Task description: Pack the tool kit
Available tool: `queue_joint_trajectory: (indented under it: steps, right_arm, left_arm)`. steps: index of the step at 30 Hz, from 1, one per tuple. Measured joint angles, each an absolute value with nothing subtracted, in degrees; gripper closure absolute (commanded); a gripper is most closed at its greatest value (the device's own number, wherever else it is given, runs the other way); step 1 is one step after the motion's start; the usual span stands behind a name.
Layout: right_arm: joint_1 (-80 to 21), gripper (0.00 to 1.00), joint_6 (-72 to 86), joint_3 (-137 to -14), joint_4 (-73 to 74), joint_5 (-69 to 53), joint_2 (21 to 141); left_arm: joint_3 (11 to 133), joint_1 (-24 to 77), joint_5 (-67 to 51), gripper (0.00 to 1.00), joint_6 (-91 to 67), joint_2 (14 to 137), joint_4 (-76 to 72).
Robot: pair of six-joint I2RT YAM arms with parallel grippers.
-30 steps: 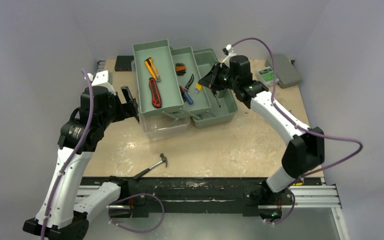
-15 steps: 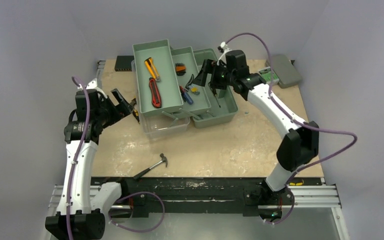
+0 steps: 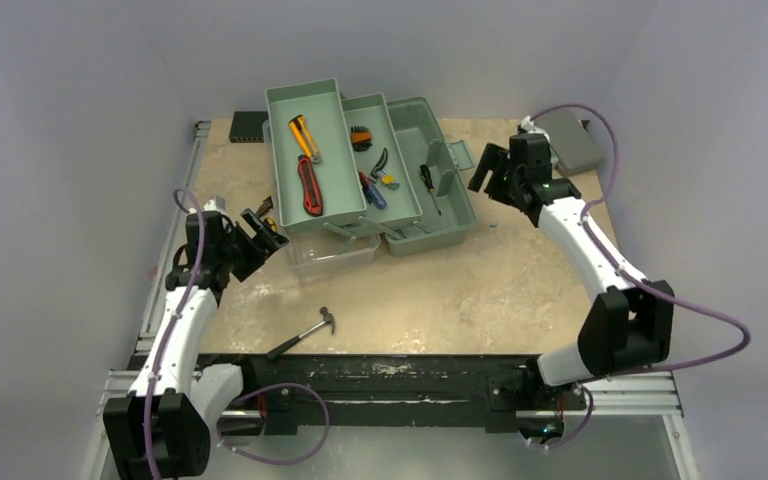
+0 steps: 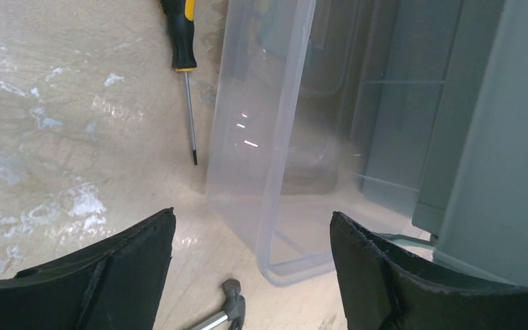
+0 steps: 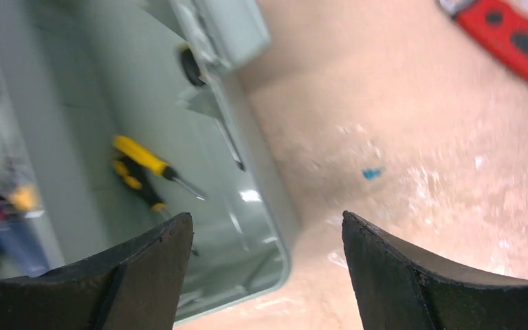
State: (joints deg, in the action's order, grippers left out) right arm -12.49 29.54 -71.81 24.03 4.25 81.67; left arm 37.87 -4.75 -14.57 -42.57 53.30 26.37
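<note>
The sage-green toolbox (image 3: 450, 225) lies open at the back centre with both trays folded out. Its left tray holds a red knife (image 3: 309, 186) and a yellow one (image 3: 303, 136). Pliers (image 3: 379, 164) lie in the middle tray, and a screwdriver (image 3: 428, 186) (image 5: 144, 172) in the base. My right gripper (image 3: 490, 170) (image 5: 268, 275) hangs open and empty just right of the box. My left gripper (image 3: 260, 232) (image 4: 251, 275) is open and empty left of the translucent bin (image 4: 268, 137). A screwdriver (image 4: 182, 41) and a hammer (image 3: 305, 330) (image 4: 232, 309) lie loose on the table.
A flat grey case (image 3: 572, 140) sits at the back right corner and a black box (image 3: 248, 125) at the back left. A blurred red-and-black tool (image 5: 509, 38) lies on the table beyond the right gripper. The arm bases stand along the near edge.
My right gripper has opened and drawn back to the right off the toolbox, leaving the screwdriver in the base. My left arm has moved down almost on the spot.
</note>
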Motion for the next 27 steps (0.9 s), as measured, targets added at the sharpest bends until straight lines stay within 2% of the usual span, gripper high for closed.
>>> queue_joint_trajectory:
  steps: [4, 8, 10, 14, 16, 21, 27]
  right_arm:
    - [-12.45, 0.28, 29.52, -68.53, 25.10, 5.93, 87.46]
    - [-12.93, 0.38, 29.19, -68.10, 25.19, 6.07, 91.42]
    - [-13.02, 0.48, 28.80, -68.10, 25.15, 6.42, 91.90]
    - [-13.10, 0.87, 28.10, -68.10, 24.67, 5.96, 92.23]
    - [-13.80, 1.00, 28.01, -68.12, 23.66, 4.91, 92.36]
    - [-15.86, 1.00, 25.76, -65.65, 21.12, 6.52, 90.65]
    - [-18.79, 1.00, 26.20, -57.49, 18.87, 7.07, 83.09]
  left_arm:
    - [36.27, -4.75, -15.29, 0.28, -42.85, 56.05, 21.26]
    - [35.66, -4.75, -15.70, 0.32, -42.44, 57.93, 16.99]
    - [35.66, -4.75, -15.94, 0.33, -42.39, 58.59, 15.27]
    - [35.66, -4.73, -16.34, 0.35, -42.22, 60.12, 12.58]
    - [35.66, -4.69, -16.29, 0.37, -41.82, 60.64, 12.12]
    - [35.66, -3.86, -15.55, 0.42, -39.92, 60.73, 11.64]
    - [35.92, -2.04, -13.34, 0.48, -37.47, 62.28, 11.64]
